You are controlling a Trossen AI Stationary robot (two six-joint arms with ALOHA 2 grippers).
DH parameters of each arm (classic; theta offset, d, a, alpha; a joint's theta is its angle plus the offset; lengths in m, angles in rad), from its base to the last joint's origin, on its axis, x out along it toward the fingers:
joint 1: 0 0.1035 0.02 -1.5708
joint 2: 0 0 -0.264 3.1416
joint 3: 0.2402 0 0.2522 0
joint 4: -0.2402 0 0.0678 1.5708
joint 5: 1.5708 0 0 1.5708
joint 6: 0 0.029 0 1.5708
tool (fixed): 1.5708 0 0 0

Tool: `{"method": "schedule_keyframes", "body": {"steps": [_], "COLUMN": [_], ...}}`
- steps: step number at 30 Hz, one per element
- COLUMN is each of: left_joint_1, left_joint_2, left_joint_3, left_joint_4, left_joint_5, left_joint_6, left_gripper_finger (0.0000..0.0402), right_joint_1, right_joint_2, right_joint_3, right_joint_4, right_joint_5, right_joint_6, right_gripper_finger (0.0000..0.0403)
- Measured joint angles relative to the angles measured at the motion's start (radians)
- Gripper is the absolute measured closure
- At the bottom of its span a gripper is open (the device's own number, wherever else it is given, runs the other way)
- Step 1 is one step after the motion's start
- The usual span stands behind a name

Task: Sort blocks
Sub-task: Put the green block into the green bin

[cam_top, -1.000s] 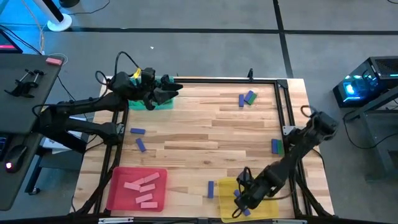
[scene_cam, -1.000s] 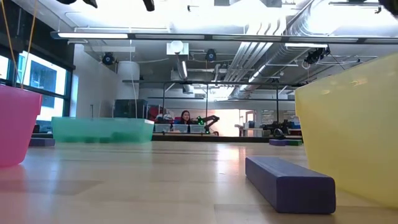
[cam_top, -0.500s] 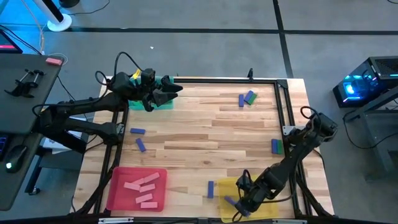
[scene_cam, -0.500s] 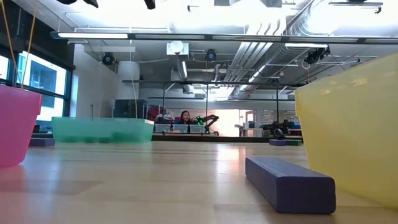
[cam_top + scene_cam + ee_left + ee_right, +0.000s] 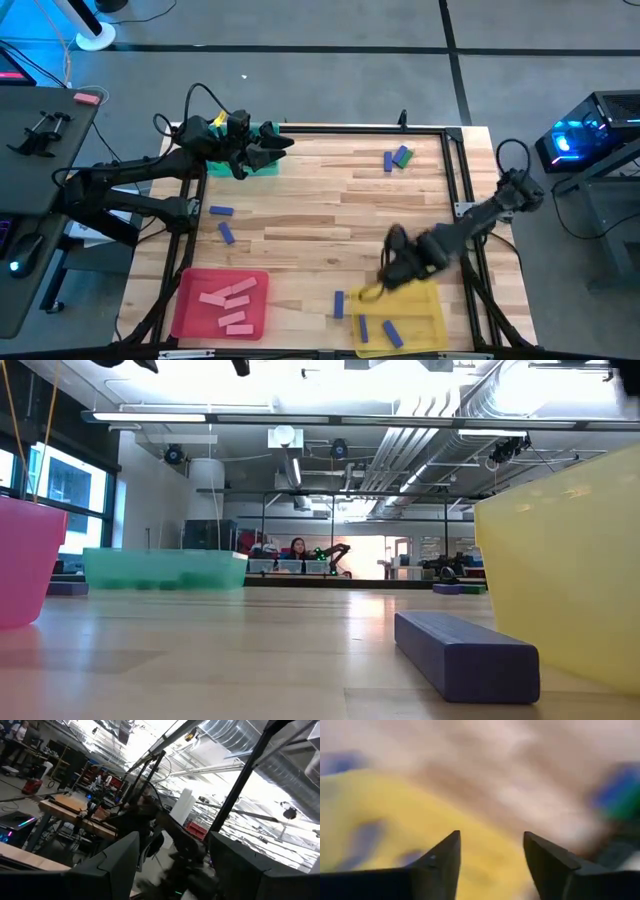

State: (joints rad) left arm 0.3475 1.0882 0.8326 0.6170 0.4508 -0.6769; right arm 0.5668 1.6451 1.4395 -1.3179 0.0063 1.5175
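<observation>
At the left of the wooden table [image 5: 320, 200], the left gripper [image 5: 283, 146] hangs over the green tray [image 5: 262, 165] in the far left corner. Its fingers stand apart and hold nothing. Just below it on the wood lie two blue blocks [image 5: 221, 211], one flat and one slanted [image 5: 228, 233]. In the near left corner sits the red tray [image 5: 190, 300] with a few pink blocks [image 5: 228, 296] lying inside it.

Near the middle of the front edge, one blue block [image 5: 339, 304] lies on the wood just beside the yellow tray [image 5: 425, 305]. In the low view this block [image 5: 465, 653] is close up, with the yellow tray's wall [image 5: 560, 580] right next to it. Two more blue blocks [image 5: 363, 329] lie inside the yellow tray.

The right gripper [image 5: 390, 268] is over the far edge of the yellow tray. It looks blurred, but the wrist view shows its fingers [image 5: 440, 862] spread apart with nothing between them.

Toward the far right, a blue and a green block [image 5: 397, 158] lie touching. A blue and green pair [image 5: 443, 235] also sits by the right edge, partly hidden by the right arm.
</observation>
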Motion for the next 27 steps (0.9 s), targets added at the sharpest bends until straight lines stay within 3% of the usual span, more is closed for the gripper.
{"method": "schedule_keyframes", "body": {"steps": [3,7,11,13,22,27], "left_joint_1": [0.013,0.027,0.044,0.053,0.083,0.085], "left_joint_2": [0.0,-0.001,-0.012,-0.013,-0.015,-0.015], "left_joint_3": [0.0,0.0,0.0,0.0,0.0,-0.001], "left_joint_4": [0.0,0.0,0.011,0.011,0.01,0.011], "left_joint_5": [0.053,0.11,0.167,0.189,0.188,0.18], "left_joint_6": [0.0,-0.007,-0.027,-0.031,-0.059,-0.055], "left_gripper_finger": [0.0177,0.0177,0.0177,0.0177,0.0177,0.0177], "right_joint_1": [-0.089,-0.183,-0.263,-0.311,-0.513,-0.543], "right_joint_2": [0.0,0.003,0.003,0.003,0.003,0.011], "right_joint_3": [-0.067,-0.3,-0.514,-0.564,-0.71,-0.703], "right_joint_4": [-0.181,-0.183,-0.106,-0.105,-0.082,-0.016], "right_joint_5": [-0.05,-0.224,-0.38,-0.38,-0.175,-0.138], "right_joint_6": [-0.101,-0.288,-0.452,-0.51,-0.697,-0.735], "right_gripper_finger": [0.0268,0.0383,0.0392,0.04,0.0402,0.0403]}}
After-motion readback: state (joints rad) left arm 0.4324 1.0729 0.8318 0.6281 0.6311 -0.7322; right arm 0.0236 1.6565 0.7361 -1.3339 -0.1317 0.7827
